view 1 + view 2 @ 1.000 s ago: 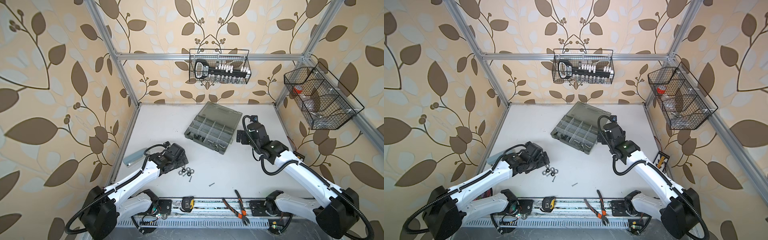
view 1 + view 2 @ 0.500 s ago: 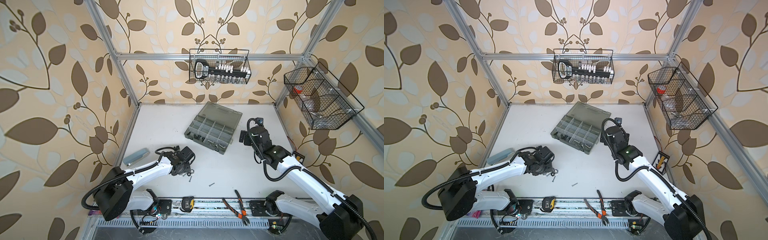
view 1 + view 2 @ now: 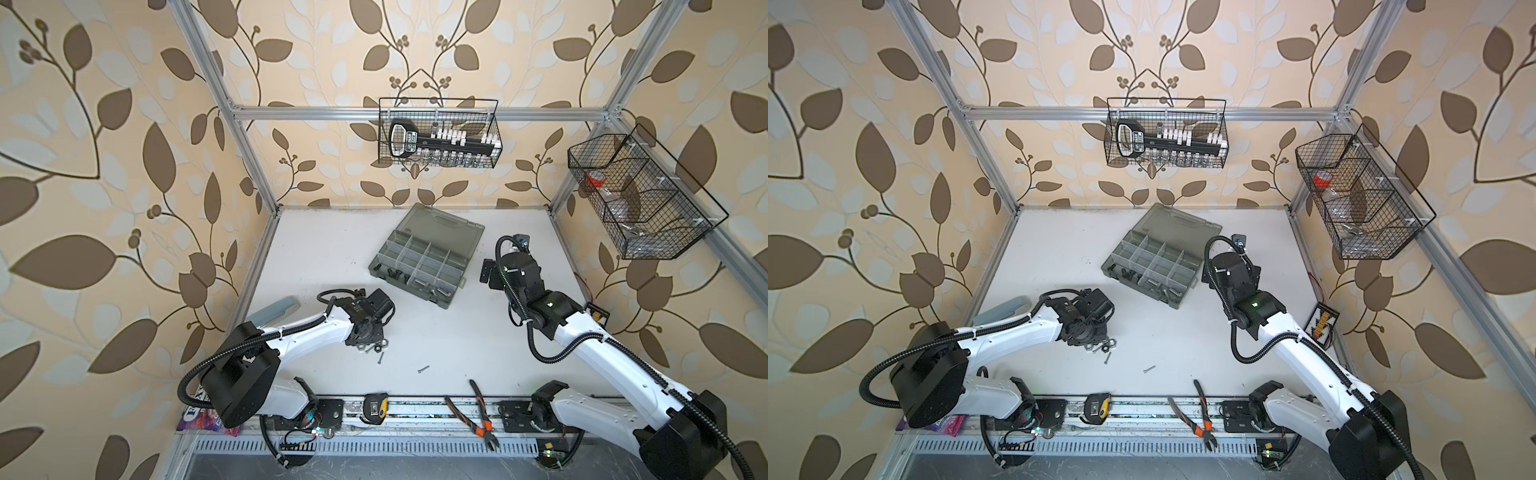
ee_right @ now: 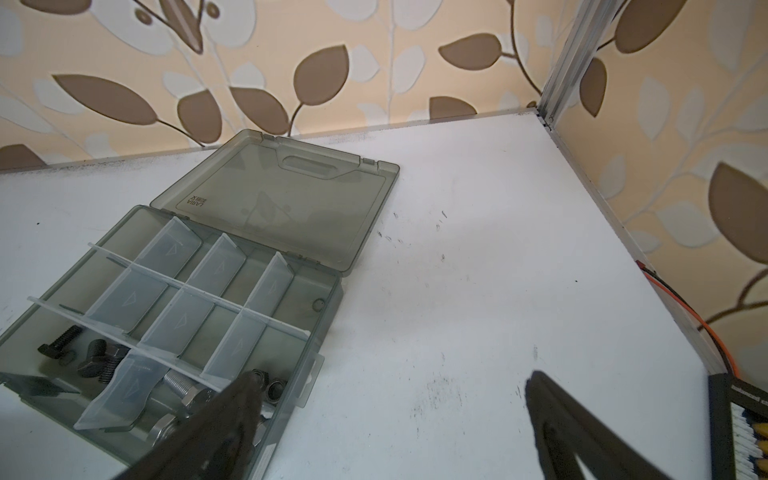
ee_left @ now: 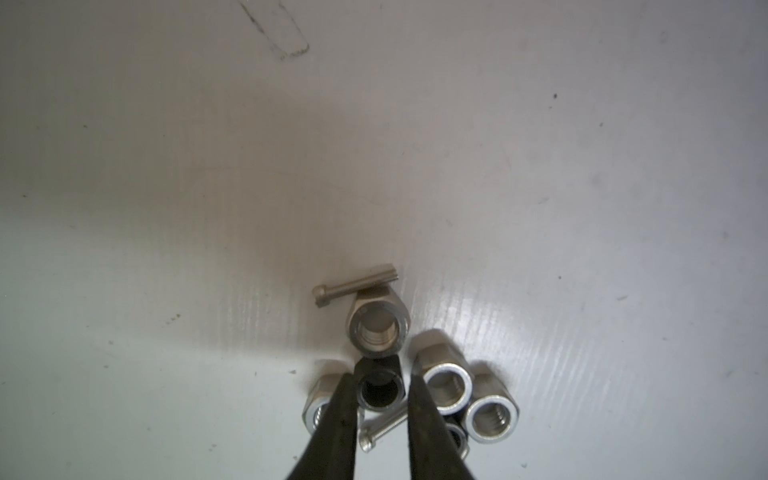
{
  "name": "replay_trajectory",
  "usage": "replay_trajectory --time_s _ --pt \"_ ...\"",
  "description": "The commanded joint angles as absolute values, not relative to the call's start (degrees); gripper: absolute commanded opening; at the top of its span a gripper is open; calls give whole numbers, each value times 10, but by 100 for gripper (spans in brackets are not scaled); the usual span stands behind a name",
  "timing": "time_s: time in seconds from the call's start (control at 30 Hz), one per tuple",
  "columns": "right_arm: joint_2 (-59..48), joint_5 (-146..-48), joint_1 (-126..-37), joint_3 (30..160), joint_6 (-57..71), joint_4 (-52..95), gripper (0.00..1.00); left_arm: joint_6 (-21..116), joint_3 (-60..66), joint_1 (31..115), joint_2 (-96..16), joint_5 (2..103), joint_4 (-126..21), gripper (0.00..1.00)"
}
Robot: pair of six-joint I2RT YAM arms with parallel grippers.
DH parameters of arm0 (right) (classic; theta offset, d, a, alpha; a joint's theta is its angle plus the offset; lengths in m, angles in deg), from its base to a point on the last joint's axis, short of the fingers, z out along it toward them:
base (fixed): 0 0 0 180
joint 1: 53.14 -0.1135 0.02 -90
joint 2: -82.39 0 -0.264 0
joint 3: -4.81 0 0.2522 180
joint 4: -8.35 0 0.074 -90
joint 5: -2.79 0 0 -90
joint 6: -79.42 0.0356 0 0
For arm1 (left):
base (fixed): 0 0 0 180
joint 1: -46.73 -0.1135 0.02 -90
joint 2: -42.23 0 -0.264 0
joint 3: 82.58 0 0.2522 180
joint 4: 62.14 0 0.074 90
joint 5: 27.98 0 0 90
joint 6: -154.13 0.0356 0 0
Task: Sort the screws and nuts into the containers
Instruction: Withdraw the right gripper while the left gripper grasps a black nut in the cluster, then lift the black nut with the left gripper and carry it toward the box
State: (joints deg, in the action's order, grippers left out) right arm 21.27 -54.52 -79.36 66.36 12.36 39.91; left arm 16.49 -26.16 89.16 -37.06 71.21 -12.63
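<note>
In the left wrist view, the fingers (image 5: 338,428) of the left gripper (image 5: 381,374) run off the picture's edge. Part open over the black nut (image 5: 380,390), they cover half a silver nut (image 5: 318,405) and most of a dark nut (image 5: 459,436) (only its rim shows). In both top views we find the contents of the organiser (image 3: 444,224) too small to name.

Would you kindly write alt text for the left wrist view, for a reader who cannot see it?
The left gripper holds its part-open fingers over a black nut lying on the white table. Around it crowd silver nuts, and a thin silver screw touches one of them.
</note>
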Motion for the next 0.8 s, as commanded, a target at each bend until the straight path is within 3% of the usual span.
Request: replay_trajectory --time_s 0.0,0.77 --pt "216 -529 -792 658 129 400 100 189 -249 896 -383 712 -114 26" --pt "213 -519 -792 663 130 405 100 213 -247 896 -430 693 -118 35"
